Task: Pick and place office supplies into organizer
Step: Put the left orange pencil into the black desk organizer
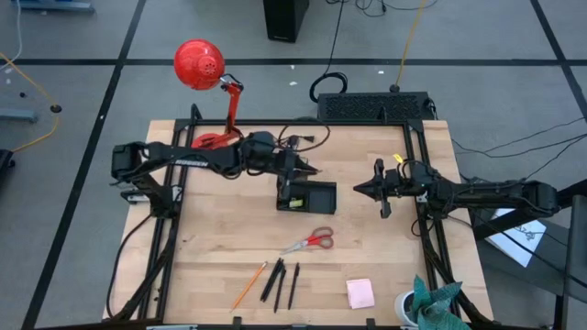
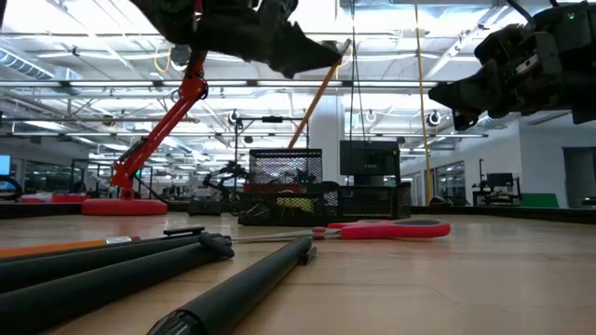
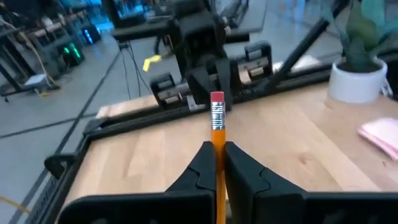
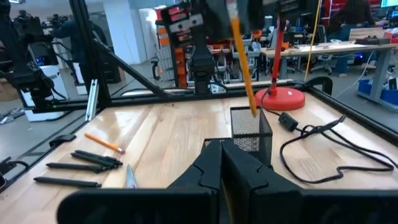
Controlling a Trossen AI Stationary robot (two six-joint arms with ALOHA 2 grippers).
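My left gripper reaches from the table's left to just above the organizer, a black mesh tray mid-table, and is shut on an orange pencil. The pencil's lower end hangs at the rim of the organizer's taller mesh compartment. My right gripper waits shut to the organizer's right, touching nothing. Red-handled scissors, a second pencil, black pens and a pink sticky-note pad lie flat on the table near its front edge. My left gripper pinches the pencil between its two fingers on the shaft a little below the eraser end, which sticks out past the fingertips. The fingers come nearly level from the table's left. The pencil hangs slanted below them, lifted clear of the table.
A red desk lamp stands at the table's far left with its base behind my left arm. A black cable trails beside the organizer. A potted plant stands at the near right corner. Black rails frame the table.
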